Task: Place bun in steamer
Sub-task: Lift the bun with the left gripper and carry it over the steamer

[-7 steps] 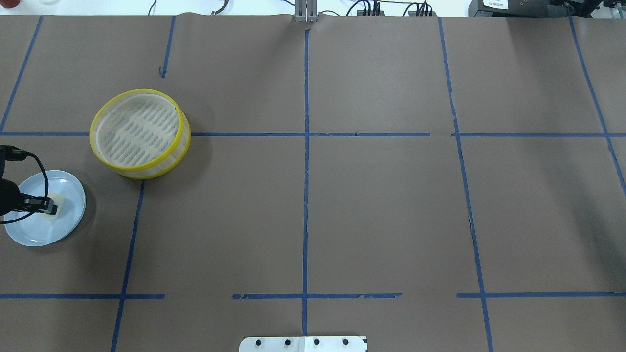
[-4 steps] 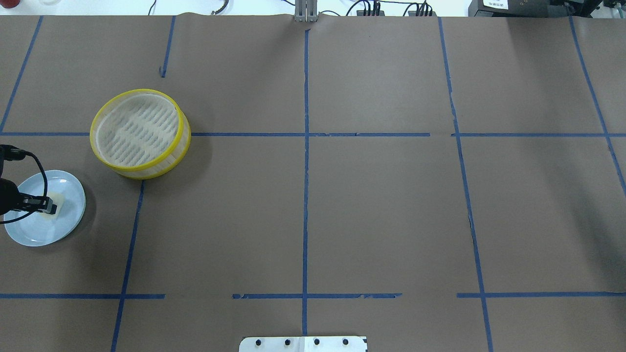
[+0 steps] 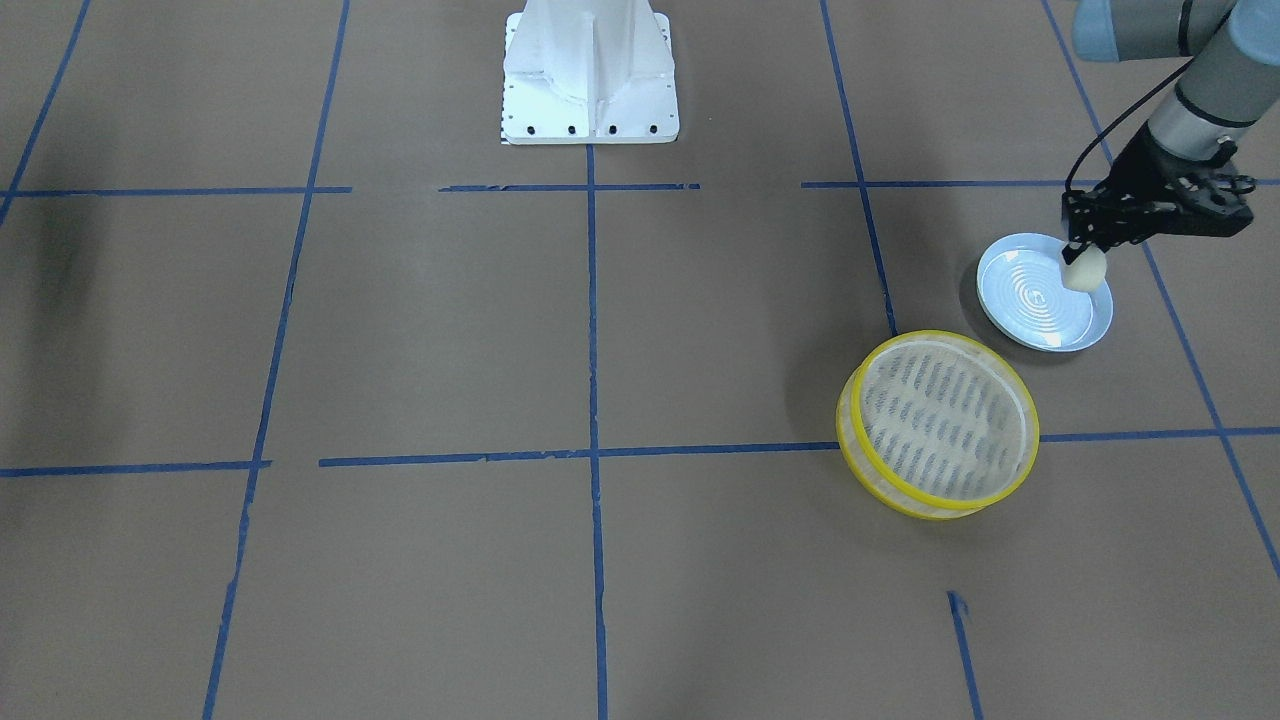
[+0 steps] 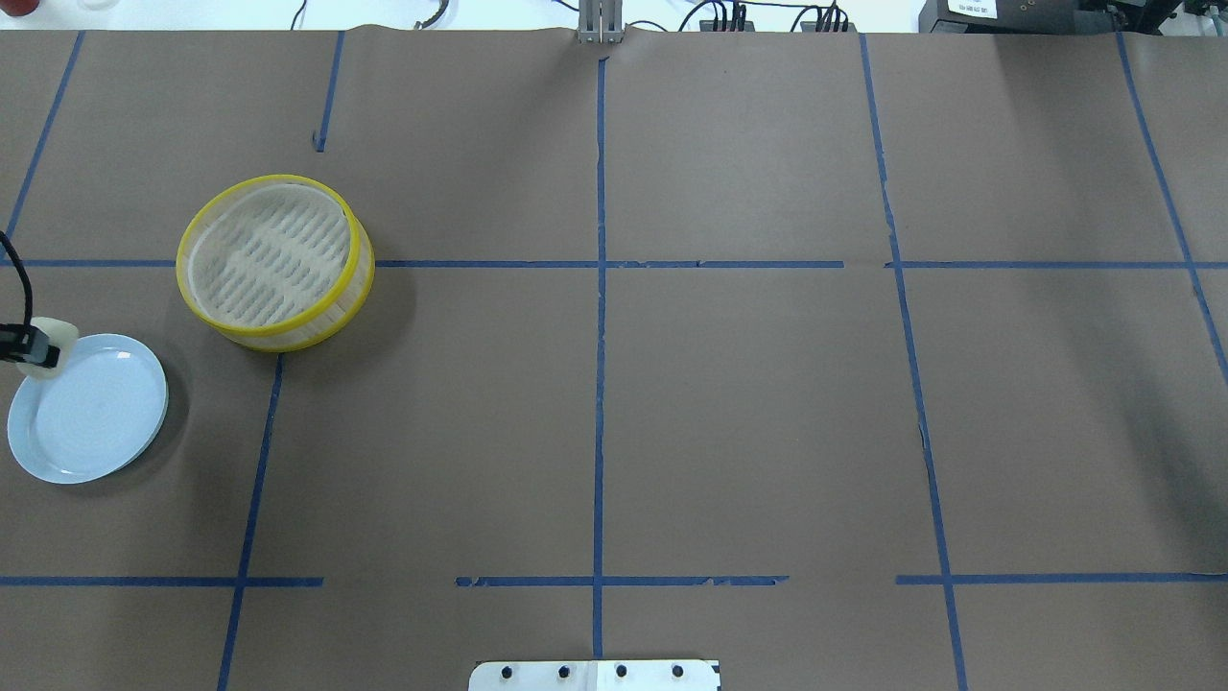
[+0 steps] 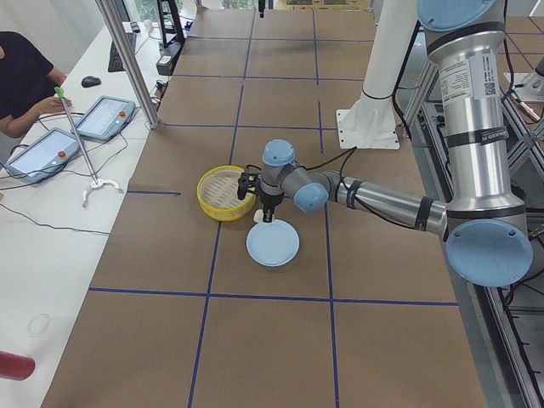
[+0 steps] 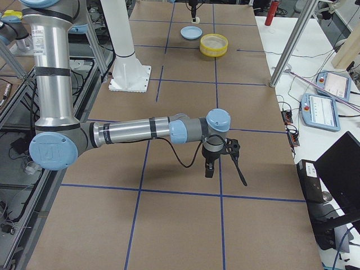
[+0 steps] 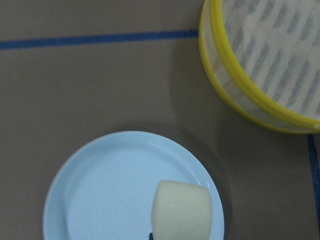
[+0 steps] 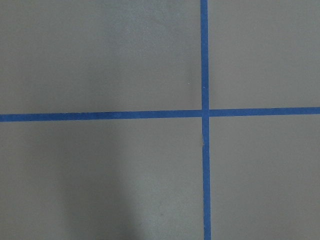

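**Bun (image 4: 58,334) pinched in the left gripper (image 4: 38,345), held above the plate (image 4: 96,422) at the worktop's left edge.**

Just right of the plate and apart from it, nearer the far edge, stands the steamer (image 4: 365,274). From there a wide stretch of brown paper with blue tape lines runs to the right edge. The left wrist view shows the bun close: cream, smooth, rounded and blocky, over the plate's rim. The right side view shows the right gripper (image 6: 214,163), hanging near the right edge. Whether it is spread or pressed together cannot be told.
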`<state>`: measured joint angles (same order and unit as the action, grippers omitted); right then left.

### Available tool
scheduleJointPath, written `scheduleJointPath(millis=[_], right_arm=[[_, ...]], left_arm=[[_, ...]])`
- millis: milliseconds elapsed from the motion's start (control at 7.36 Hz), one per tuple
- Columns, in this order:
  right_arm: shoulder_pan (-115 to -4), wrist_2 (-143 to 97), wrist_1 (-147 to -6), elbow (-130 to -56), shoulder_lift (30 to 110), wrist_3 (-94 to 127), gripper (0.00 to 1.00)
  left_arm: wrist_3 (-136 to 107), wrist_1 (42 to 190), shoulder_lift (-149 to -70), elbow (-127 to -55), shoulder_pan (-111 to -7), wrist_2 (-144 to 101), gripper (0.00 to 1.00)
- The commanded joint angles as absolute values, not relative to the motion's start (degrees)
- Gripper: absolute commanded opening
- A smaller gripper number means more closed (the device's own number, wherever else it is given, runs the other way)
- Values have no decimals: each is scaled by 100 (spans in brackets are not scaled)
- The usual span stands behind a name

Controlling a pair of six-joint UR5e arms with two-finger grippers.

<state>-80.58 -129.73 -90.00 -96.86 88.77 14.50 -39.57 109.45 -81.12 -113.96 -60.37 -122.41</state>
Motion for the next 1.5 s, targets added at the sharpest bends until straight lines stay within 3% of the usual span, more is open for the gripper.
scheduleJointPath(millis=[0,272,544,816,1359], right_arm=[[-8060,-12973,-9000,-9686,8877,1450,100],[-8060,-12973,-9000,-9686,8877,1450,100],[-8060,-12973,-9000,-9686,8877,1450,100],[-8060,-12973,-9000,-9686,8877,1450,100],[-8060,-12973,-9000,-9686,8877,1450,100]], left_arm=[[-3123,8266,-9755,-11646,-6678,-12217,31],[-3084,7428,-10982,-11113,-6645,-12208,32],[-3669,7549,-11529,-10576,-6008,-12261,31],[-4356,8756,-11566,-9857,-5408,-12243,31],[-4386,9657,-11479,-8985,-5335,-12217,31]])
